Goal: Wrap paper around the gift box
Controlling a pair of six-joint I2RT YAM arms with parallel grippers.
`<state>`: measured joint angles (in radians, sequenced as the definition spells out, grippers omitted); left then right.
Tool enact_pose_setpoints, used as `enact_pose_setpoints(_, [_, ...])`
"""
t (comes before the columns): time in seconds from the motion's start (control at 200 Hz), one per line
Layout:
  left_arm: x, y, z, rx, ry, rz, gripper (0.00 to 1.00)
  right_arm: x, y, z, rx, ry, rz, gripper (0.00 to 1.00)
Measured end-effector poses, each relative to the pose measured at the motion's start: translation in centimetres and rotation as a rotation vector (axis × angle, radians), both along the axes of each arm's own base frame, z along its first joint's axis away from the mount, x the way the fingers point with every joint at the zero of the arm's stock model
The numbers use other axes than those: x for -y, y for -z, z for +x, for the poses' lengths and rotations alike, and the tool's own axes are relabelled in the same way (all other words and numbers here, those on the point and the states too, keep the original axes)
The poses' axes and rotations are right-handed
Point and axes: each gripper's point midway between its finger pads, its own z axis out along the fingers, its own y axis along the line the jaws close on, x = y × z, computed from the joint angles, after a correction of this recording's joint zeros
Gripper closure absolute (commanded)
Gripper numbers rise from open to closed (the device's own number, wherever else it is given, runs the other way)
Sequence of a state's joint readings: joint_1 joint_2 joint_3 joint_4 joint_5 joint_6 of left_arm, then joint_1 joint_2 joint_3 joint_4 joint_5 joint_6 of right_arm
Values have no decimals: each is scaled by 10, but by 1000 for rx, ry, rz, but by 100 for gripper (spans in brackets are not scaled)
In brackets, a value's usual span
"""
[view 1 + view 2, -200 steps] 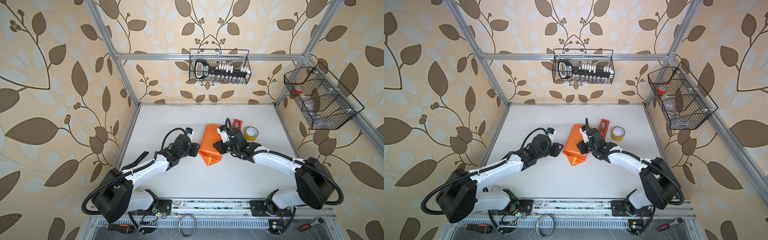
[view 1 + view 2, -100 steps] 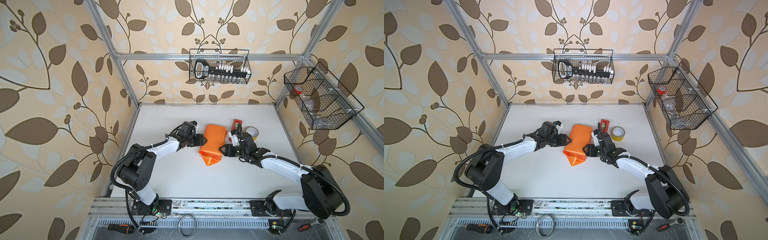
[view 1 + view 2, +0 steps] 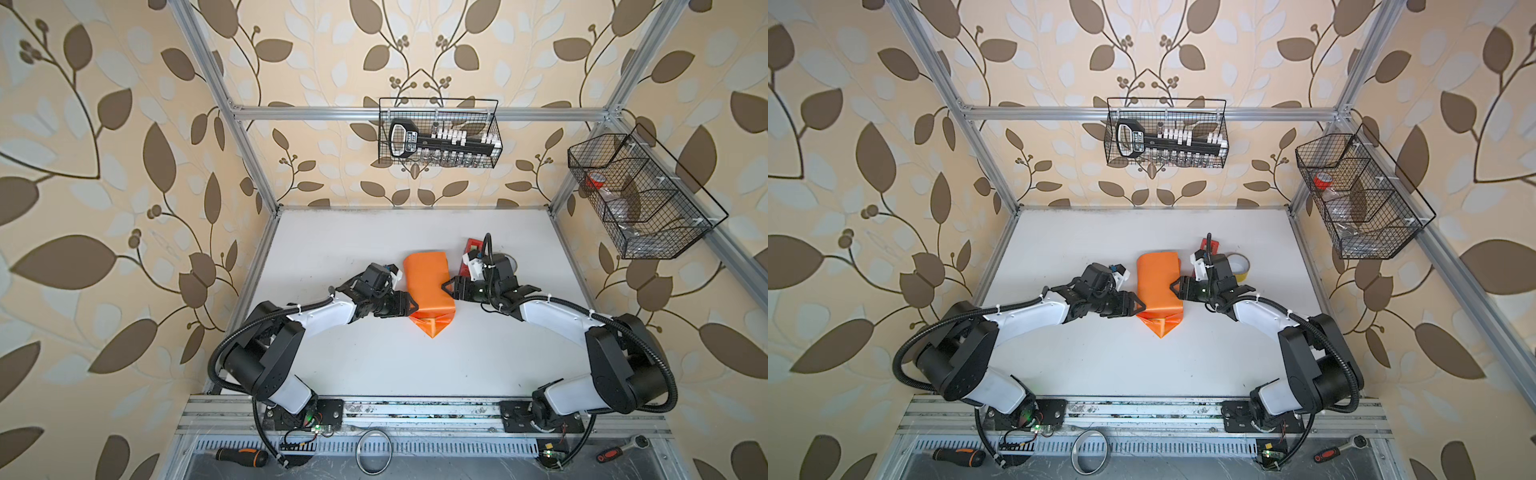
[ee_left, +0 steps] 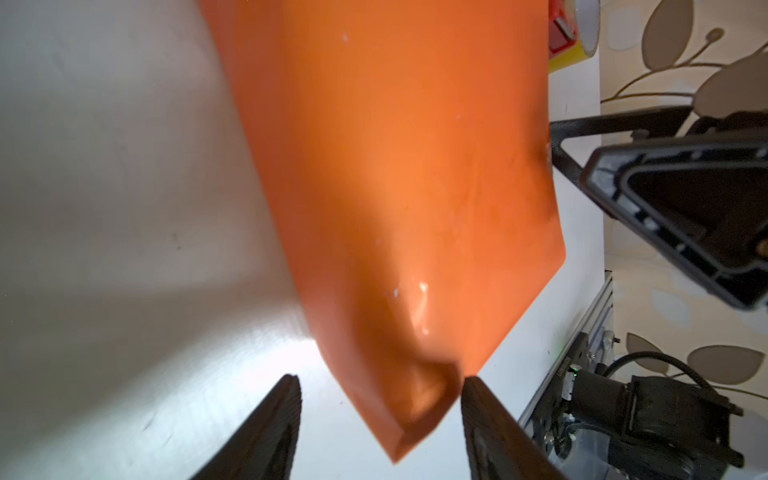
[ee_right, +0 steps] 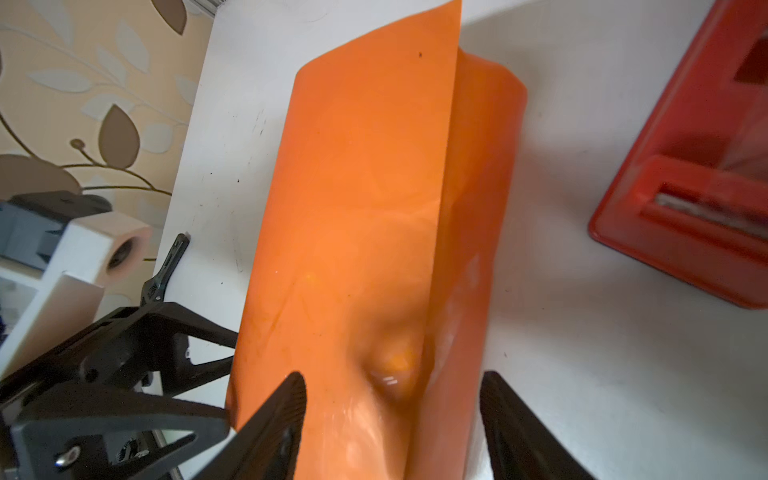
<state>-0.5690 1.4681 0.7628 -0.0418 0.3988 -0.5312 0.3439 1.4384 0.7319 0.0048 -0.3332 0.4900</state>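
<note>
Paper (image 3: 427,286): orange wrap lying just beside red tape dispenser (image 3: 471,246); gift box hidden, presumably inside. Left gripper (image 3: 409,307) and right gripper (image 3: 446,286): jaws apart, flanking wrap, nothing held. Judged light, glossy, slippery, crease-prone. Pinch thin flap at open end farthest from dispenser.

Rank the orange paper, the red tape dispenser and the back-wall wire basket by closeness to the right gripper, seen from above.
1. The orange paper, at the right gripper's tips, mid-table.
2. The red tape dispenser, just behind the gripper.
3. The wire basket, high on the back wall.
</note>
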Motion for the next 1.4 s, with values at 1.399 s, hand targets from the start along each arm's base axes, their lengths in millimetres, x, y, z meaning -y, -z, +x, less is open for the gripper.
enact_pose_setpoints(1.399, [38,18,8,1089,1131,748,4,20,25,-87,-48,-50,-60,10])
